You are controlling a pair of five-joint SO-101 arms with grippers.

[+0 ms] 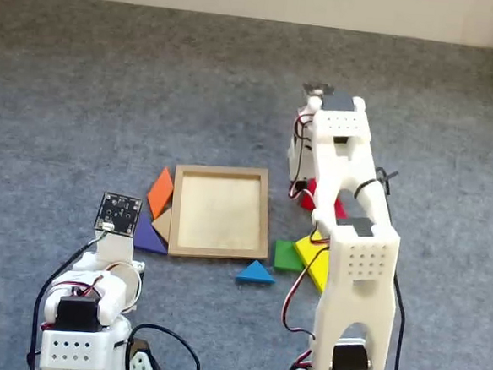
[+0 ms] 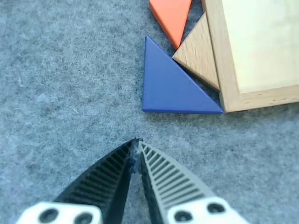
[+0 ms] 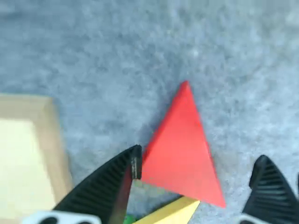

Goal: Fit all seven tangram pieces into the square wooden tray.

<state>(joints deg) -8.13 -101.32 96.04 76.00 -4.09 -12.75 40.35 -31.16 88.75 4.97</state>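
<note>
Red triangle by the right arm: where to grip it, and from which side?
Come straight down from above: the red triangle lies flat on the carpet, so only its edges offer purchase. Pinch across the two long slanted edges midway, clear of the wide end where the yellow piece crowds it. The open right gripper straddles those edges.

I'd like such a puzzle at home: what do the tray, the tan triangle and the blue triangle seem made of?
Tray: pale bare wood, faint grain on its frame. Tan triangle: likely the same unpainted wood, grain lines showing. Blue triangle: perhaps wood too, but an even matte coat hides any grain.
</note>
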